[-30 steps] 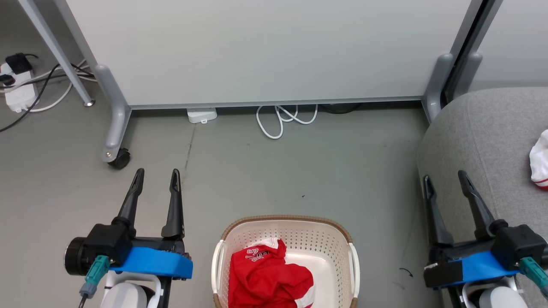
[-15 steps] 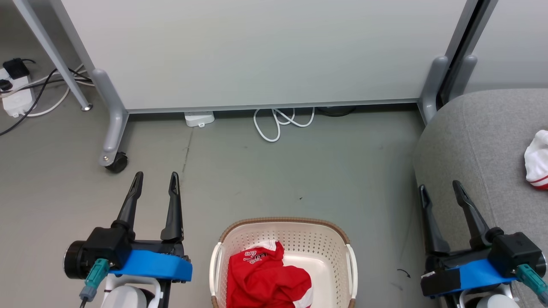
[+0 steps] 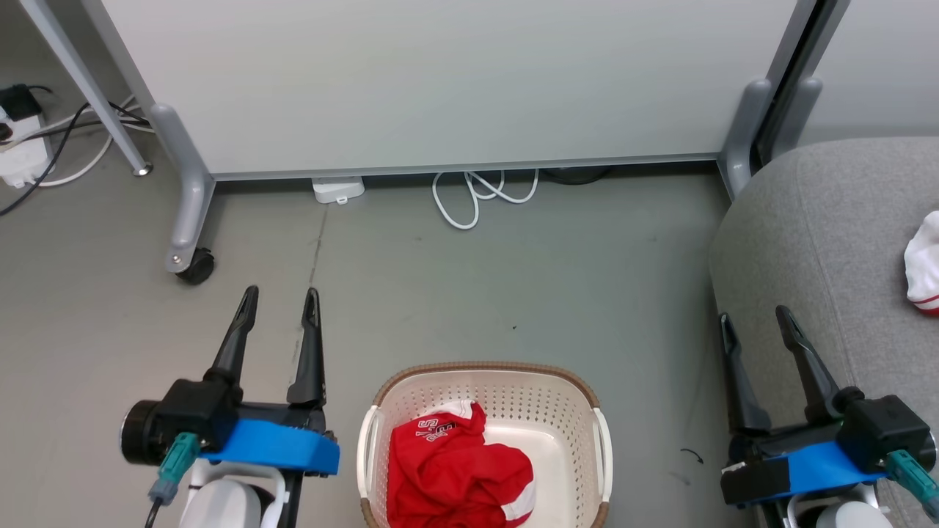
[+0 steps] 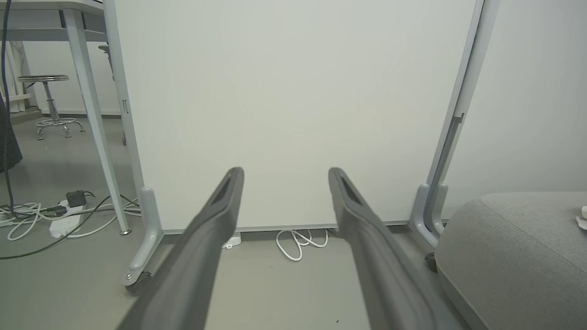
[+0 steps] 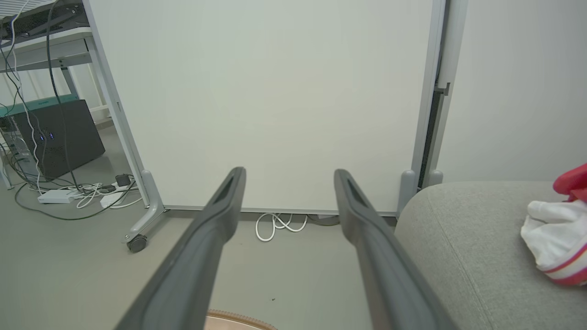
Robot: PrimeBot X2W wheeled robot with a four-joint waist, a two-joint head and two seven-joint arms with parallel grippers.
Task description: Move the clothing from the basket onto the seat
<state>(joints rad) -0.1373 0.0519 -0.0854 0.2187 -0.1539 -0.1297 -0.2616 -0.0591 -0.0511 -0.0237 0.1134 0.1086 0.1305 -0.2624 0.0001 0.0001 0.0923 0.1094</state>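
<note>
Left gripper [image 3: 282,292] and right gripper [image 3: 752,312] are both open, holding nothing.
They point forward, low over the grey floor [image 3: 513,279]. Between them, the soft red clothing with white trim [image 3: 455,477] lies in the oval cream plastic basket with a brown rim [image 3: 484,365]. Its white letters are too crumpled to read. A white and red garment [image 3: 924,264] lies on the big grey fabric sofa [image 3: 821,235]. The left gripper has slid a little nearer the basket than a moment ago.

Lit brightly and evenly, diffusely, from above. Shadowed softly on the floor [image 3: 469,293] beneath the panel [image 3: 455,81] and beside the sofa [image 3: 807,235]. Sharp throughout in the head view. Distorted toward the margins in the wrist views, with fingers [image 4: 197,256] softened close to the lens.
</note>
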